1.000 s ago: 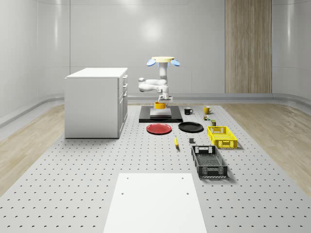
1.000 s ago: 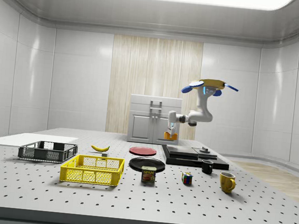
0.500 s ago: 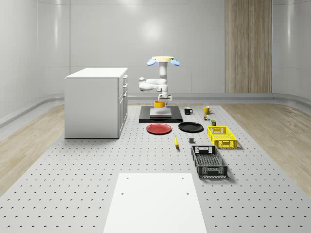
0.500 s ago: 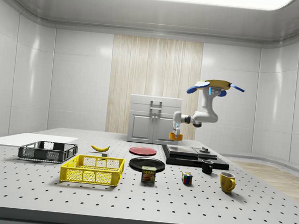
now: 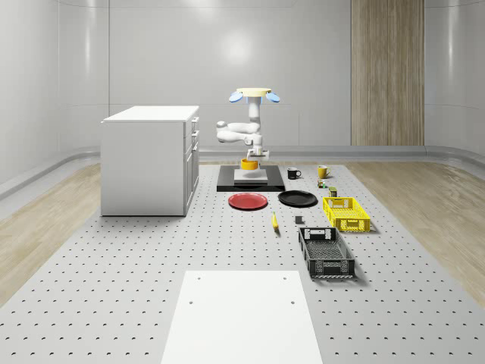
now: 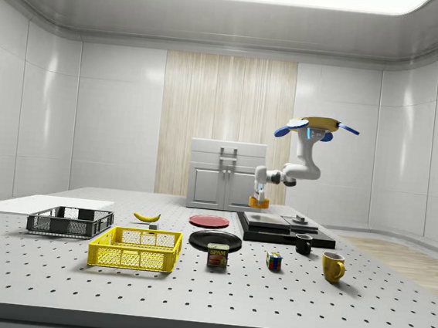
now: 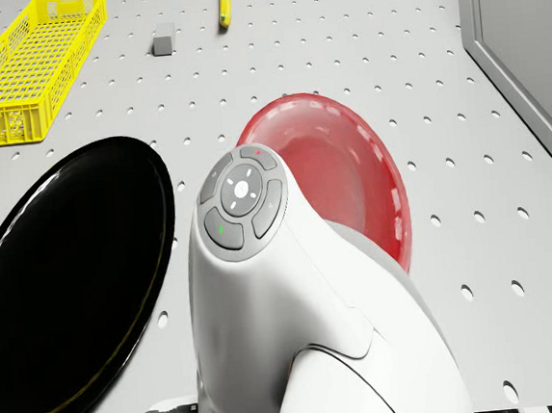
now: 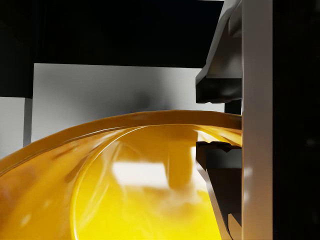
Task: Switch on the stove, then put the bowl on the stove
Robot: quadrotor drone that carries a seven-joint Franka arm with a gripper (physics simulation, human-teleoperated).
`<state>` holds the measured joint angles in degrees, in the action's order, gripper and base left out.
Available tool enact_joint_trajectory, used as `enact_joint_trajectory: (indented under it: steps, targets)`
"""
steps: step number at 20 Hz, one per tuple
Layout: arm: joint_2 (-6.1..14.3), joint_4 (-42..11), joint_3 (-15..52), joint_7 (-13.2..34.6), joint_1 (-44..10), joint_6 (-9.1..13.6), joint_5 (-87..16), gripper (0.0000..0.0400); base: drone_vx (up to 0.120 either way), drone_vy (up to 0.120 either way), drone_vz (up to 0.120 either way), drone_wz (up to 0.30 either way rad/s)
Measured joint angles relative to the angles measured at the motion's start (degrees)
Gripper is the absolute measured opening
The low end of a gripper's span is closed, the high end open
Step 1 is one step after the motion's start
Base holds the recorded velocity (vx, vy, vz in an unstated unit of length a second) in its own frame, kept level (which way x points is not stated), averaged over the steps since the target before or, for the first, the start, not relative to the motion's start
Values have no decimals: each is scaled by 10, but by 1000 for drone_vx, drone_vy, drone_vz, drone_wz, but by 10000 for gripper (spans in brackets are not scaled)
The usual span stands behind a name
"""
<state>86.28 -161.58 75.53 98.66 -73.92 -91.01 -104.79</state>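
Yellow bowl (image 8: 125, 190): hanging just above the stove (image 5: 251, 182), its rim squeezed in the claw (image 8: 220, 120).
Claw: pinching the bowl's rim, one finger inside.
Drone (image 6: 316, 128): hovering over the stove's far side.
Hidden: arm (image 7: 294, 302) is covering part of the red plate (image 7: 350, 171).

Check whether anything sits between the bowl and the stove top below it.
Nothing visible does. The gripper holds the yellow bowl by its rim just above the stove, whose light plate beneath it is bare. The drone hovers over the stove. The black mug stands off to the whole-scene view's right.
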Motion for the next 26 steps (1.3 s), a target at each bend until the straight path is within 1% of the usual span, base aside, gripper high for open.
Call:
enact_joint_trajectory:
  steps: [4,7,10,12,13,17,18,19,20,21,23,26]
  targets:
    - [0,9,-35,-14,-4,-13,-33,110,0,0,0,0]
    - [-8,15,-57,-30,-1,-16,-55,108,0,0,0,0]
    - [-32,24,-78,-72,20,-6,-80,107,0,0,0,0]
    - [-51,27,-94,-82,29,6,-100,111,0,0,0,0]
    - [-57,27,-100,-77,29,10,-109,116,0,0,0,0]
    - [-63,29,-113,-41,20,13,-125,115,0,0,0,0]
    - [-64,30,-115,-35,19,13,-128,137,0,0,0,0]
    - [-65,30,-116,-30,18,13,-129,195,0,0,0,0]
    - [-65,30,-117,-25,17,14,-131,240,0,0,0,0]
    - [-66,30,-117,-21,17,15,-130,276,0,0,0,0]
    - [-67,26,-110,-15,17,19,-124,325,0,0,0,0]
    - [-67,19,-93,-7,18,28,-109,364,0,0,0,0]
